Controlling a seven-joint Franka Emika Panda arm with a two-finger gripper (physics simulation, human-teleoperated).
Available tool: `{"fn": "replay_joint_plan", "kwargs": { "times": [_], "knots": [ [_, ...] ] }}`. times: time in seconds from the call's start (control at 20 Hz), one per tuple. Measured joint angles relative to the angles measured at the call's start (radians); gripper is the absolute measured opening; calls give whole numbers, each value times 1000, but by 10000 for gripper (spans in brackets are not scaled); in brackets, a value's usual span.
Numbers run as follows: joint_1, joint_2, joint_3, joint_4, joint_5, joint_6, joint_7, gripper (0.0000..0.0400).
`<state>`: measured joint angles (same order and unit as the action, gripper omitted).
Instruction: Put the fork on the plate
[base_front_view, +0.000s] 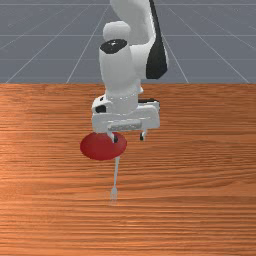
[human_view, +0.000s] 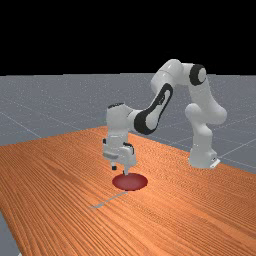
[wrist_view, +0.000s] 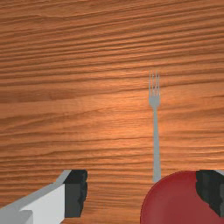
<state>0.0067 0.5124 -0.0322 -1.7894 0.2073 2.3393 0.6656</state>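
Observation:
In the front view my gripper (base_front_view: 129, 137) hangs open above the table, one finger over the right part of the red plate (base_front_view: 100, 146). The far view has the gripper (human_view: 119, 170) above and just left of the plate (human_view: 131, 182). A grey fork (base_front_view: 116, 175) lies flat on the wood, its handle end beside the plate's edge and its tines pointing away from the arm. Past the gripper (wrist_view: 141, 192) in the wrist view, the fork (wrist_view: 155, 135) lies between the two fingers' lines, nearer the finger over the plate (wrist_view: 175, 201). Nothing is between the fingers.
The orange-brown table (base_front_view: 200, 200) extends around the plate and fork. Its near left edge shows in the far view, and the arm's base (human_view: 202, 157) stands at the far view's right.

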Motion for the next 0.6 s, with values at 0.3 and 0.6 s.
{"fn": "replay_joint_plan", "kwargs": {
  "times": [0.3,0.6],
  "knots": [
    [-48,310,21,327,43,-71,-9,398],
    [-51,539,-18,569,-4,-130,9,400]
  ]
}}
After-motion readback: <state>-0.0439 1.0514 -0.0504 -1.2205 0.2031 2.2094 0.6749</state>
